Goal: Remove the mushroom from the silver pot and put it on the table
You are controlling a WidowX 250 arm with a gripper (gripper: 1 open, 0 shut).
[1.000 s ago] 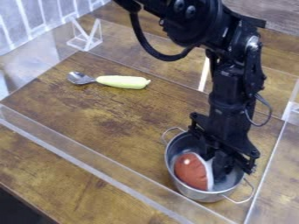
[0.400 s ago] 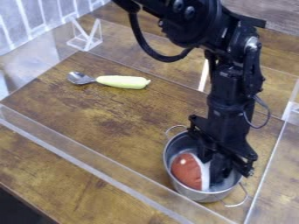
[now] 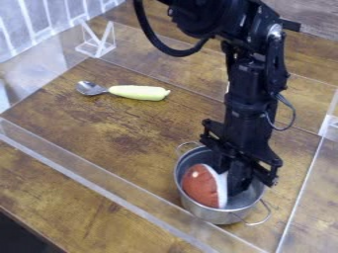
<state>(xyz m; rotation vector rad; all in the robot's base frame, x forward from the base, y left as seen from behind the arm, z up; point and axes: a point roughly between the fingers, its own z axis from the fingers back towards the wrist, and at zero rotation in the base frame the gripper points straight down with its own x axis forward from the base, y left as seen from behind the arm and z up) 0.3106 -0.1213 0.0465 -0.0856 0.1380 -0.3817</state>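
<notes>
I have the gripper point(image 3: 232, 170) down in the silver pot point(image 3: 220, 210) beside the mushroom point(image 3: 203, 185). I can't tell whether it's spread or pinching.

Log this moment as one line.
hand: down in pot | mushroom: inside silver pot | grip: unclear | spoon: on table
</notes>
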